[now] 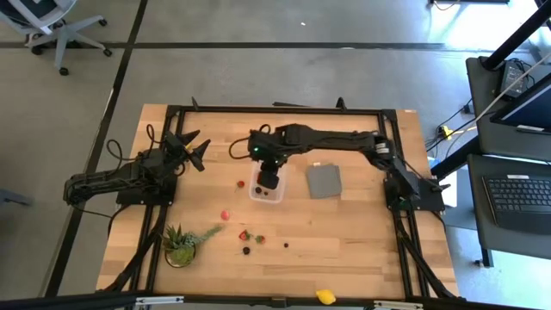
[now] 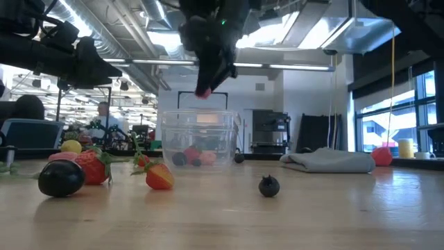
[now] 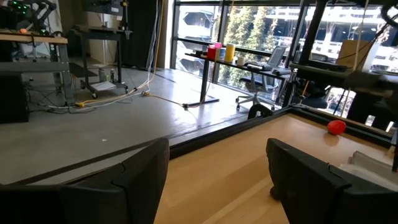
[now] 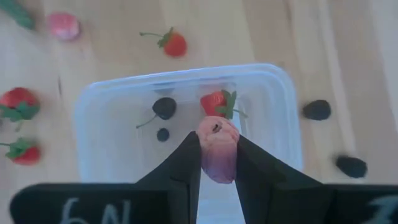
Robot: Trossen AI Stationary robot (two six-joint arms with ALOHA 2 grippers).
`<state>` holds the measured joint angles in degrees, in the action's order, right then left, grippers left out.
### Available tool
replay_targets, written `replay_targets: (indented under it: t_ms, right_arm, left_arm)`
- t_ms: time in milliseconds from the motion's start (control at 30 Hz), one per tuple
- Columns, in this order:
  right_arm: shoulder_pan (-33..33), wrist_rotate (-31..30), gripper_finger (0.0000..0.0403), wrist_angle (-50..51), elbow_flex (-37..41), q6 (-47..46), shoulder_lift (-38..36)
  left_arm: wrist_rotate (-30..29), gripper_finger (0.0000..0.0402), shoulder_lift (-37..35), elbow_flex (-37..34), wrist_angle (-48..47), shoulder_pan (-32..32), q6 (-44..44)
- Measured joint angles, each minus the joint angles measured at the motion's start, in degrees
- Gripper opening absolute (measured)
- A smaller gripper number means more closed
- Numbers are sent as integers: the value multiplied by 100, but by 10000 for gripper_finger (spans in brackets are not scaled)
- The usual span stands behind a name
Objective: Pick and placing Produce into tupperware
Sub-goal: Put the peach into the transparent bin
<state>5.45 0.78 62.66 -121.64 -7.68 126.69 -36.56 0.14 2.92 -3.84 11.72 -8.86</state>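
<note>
Clear tub (image 4: 186,112) at surface centre already holds a strawberry (image 4: 216,102) and dark berries (image 4: 164,107). Pink fruit (image 4: 217,149) is pinched above it by right gripper (image 4: 217,163). Several pieces (image 1: 250,235) remain out. Left gripper (image 3: 217,180) is parked, jaws wide.

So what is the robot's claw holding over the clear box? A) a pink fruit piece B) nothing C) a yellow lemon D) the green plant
A: in the right wrist view the right gripper is shut on a pink fruit piece, above the clear tub.
</note>
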Motion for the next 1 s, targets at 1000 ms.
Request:
replay_targets:
  t_ms: [1000]
  right_arm:
    - [0,190,108,119,24,43,787]
  left_arm:
    - [0,261,1,0,0,1,2]
